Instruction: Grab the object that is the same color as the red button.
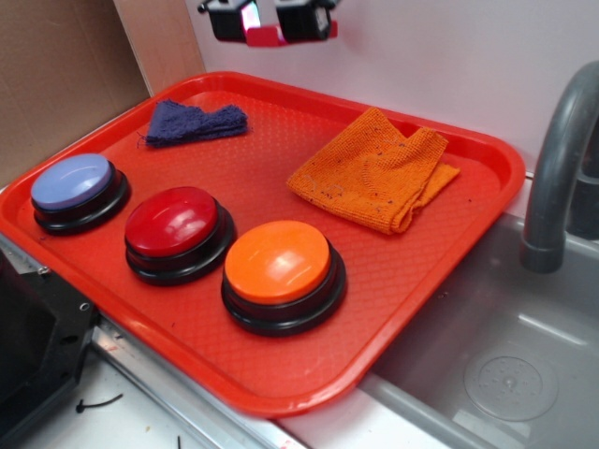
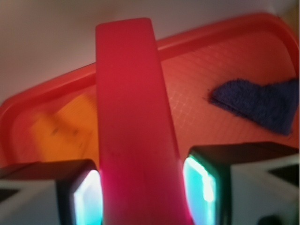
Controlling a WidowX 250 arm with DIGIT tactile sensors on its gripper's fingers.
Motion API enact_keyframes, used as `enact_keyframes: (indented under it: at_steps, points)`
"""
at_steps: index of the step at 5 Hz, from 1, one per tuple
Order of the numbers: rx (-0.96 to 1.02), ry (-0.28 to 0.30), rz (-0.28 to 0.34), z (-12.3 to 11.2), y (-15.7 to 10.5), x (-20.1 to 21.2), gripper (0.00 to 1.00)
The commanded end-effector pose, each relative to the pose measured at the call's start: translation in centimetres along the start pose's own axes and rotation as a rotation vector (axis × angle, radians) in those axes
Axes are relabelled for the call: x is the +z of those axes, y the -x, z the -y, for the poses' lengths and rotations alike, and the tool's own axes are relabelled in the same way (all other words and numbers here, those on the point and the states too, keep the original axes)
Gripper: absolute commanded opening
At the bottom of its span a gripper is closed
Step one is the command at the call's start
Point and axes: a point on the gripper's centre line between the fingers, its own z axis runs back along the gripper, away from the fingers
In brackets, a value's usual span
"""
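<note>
Nearest the wrist camera, the red block (image 2: 136, 126) fills the middle of the view, clamped between the two pads (image 2: 86, 197) of the hand (image 2: 140, 197) — so we judge the grab itself made. In the exterior view the hand (image 1: 270, 26) hangs high over the far edge of the red tray (image 1: 281, 374), the block (image 1: 271, 36) poking out below it.

What worries us is the long overhang: the block sticks far past the pads, so a bump or fast swing could lever it loose.

Below lie the dark blue cloth (image 1: 195, 123) and the orange cloth (image 1: 374, 168); nearer us sit the red button (image 1: 176, 224), the orange button (image 1: 279, 267) and the light blue button (image 1: 75, 185). None touches the hand. A sink (image 1: 505, 365) and faucet (image 1: 560, 159) stand well apart.
</note>
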Motion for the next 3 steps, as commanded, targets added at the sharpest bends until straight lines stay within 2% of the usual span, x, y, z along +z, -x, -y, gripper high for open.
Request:
enact_keyframes:
  at_steps: [1,2,3]
  points:
    - [-0.025,0.08,0.082,-2.1,0.6,7.0,0.0]
    - [-0.036,0.093,0.11,-1.9,1.5,7.8,0.0]
    - [-0.015,0.072,0.078,-2.0,0.7,6.8,0.0]
